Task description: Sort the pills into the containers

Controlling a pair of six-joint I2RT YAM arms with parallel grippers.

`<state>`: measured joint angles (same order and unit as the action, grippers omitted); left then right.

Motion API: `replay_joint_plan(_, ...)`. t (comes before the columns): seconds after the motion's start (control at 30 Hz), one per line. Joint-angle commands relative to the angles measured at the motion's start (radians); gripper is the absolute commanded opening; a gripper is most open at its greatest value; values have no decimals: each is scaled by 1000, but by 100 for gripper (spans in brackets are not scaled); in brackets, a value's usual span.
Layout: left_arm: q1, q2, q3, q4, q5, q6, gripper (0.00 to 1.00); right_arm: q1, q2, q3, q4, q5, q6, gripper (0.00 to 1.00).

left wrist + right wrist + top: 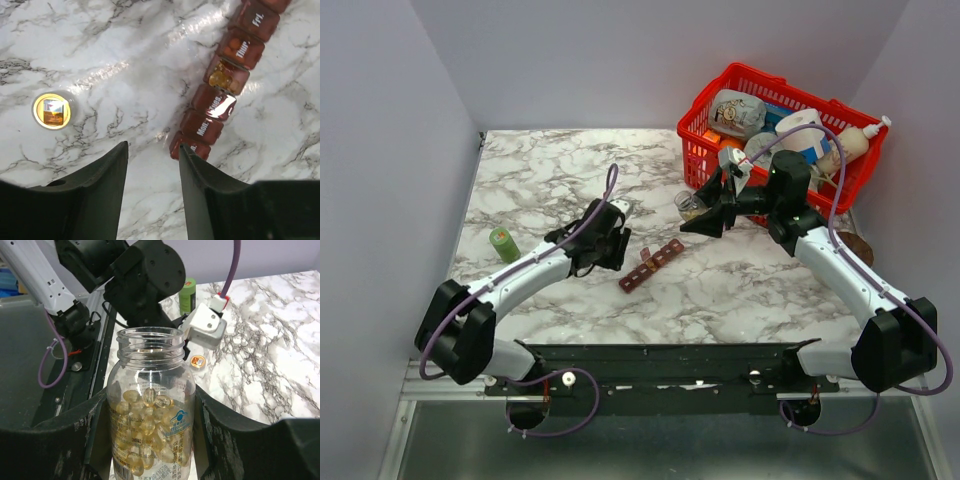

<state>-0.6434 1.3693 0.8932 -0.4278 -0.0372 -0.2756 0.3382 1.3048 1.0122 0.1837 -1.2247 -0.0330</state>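
The containers (224, 85) are a dark red strip of day-marked compartments, lying slantwise at the right of the left wrist view and mid-table from above (653, 265). Amber pills (221, 78) show in one compartment and orange ones (231, 48) in the one beyond it. My left gripper (153, 146) hangs open over bare marble just left of the strip's near end, with nothing between its fingers. My right gripper (150, 405) is shut on an uncapped clear bottle (150, 390) partly filled with pale yellow capsules (147, 417), held upright above the table (691, 206).
A red mesh basket (705, 150) full of bottles and packets stands at the back right, close behind the right arm. A green cylinder (504, 244) stands at the table's left. A small gold-rimmed round object (52, 111) lies on the marble left of my left gripper.
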Motion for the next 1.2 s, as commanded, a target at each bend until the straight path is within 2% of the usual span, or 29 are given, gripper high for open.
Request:
replay_joint_plan(0.0,54,74,15,98,92,-46,48,-7,-7,-12,16,-21,-5,9)
replay_joint_plan(0.3,102,247,70,234,175,-96,47,-10,-10,-15,19,-21,-4,9)
replay_joint_plan(0.5,105,318,93,248,279,-114,47,-13,-10,-15,19,-22,-4,9)
replay_joint_plan(0.67,105,332,67,256,286,-128,47,-15,-9,-17,19,-24,-2,9)
replay_joint_plan(0.93,114,199,-29,228,180,-103,55,-16,-10,-15,20,-27,-1,9)
replay_joint_plan(1.1,120,56,-85,198,232,-51,68,-18,-10,-15,22,-30,2,9)
replay_joint_plan(1.17,117,37,-92,182,278,-21,68,-16,-9,-15,22,-30,2,9)
